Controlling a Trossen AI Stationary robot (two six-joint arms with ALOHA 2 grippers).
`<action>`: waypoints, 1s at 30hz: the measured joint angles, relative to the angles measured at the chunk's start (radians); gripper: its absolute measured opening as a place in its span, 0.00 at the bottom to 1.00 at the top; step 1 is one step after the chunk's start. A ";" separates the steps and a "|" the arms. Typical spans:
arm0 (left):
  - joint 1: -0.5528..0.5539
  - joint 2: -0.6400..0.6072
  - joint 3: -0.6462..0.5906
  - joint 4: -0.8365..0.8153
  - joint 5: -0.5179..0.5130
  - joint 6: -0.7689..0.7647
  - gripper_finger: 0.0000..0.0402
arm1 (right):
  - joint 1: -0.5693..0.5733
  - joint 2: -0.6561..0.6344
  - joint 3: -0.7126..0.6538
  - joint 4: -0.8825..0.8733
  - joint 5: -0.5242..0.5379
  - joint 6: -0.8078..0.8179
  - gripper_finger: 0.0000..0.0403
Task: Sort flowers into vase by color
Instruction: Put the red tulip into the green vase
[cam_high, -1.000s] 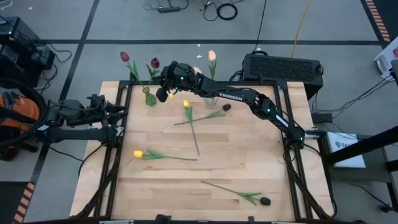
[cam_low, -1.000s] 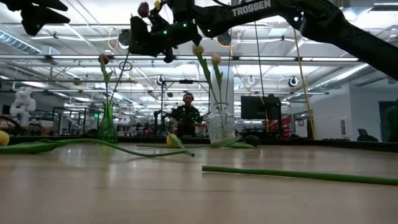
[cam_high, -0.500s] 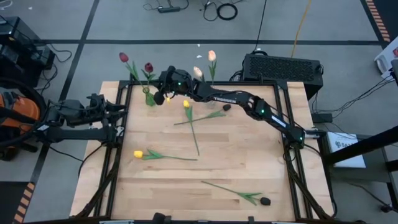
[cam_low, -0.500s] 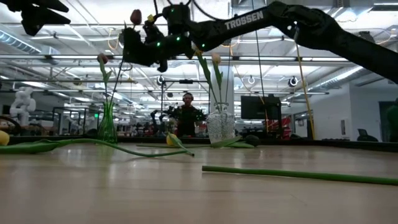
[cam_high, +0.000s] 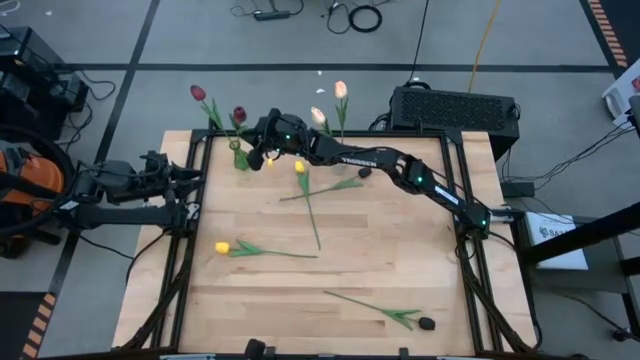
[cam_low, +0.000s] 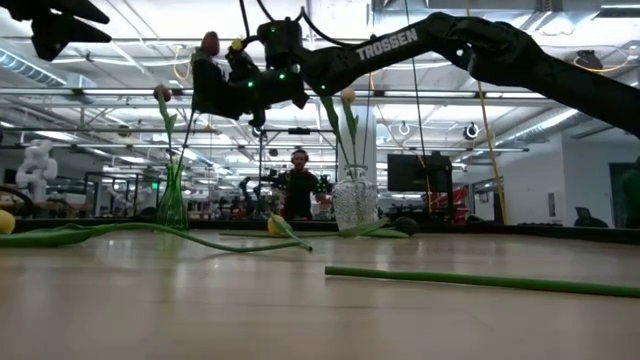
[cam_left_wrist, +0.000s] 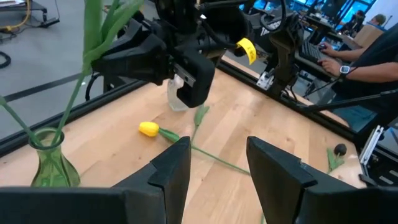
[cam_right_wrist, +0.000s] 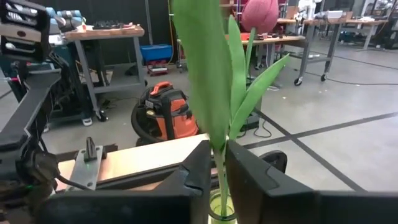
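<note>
Releasing a red tulip into the green vase

The left claw (cam_left_wrist: 214, 168) waits, fingers apart, at the bench's (cam_high: 330, 270) left edge. The right claw (cam_right_wrist: 217, 171) still pinches the red tulip (cam_high: 239, 114) stem over the green vase (cam_high: 241, 158); it should open only once the stem sits inside, then lift straight up.

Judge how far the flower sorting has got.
Done: one red tulip in the green vase, two cream tulips in the clear vase. In hand: the right gripper holds a maroon tulip at the green vase. Left: two yellow tulips, two dark tulips on the table; the left gripper waits aside.
</note>
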 joint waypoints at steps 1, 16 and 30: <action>0.000 0.000 0.000 0.000 0.000 0.000 0.41 | -0.001 0.000 0.000 -0.002 -0.003 0.008 0.12; 0.000 0.000 0.000 0.000 -0.007 -0.001 0.41 | -0.001 -0.005 0.001 -0.016 -0.047 0.020 0.29; 0.000 0.000 0.000 0.001 -0.007 0.003 0.41 | -0.001 -0.169 0.002 -0.478 -0.046 0.009 0.29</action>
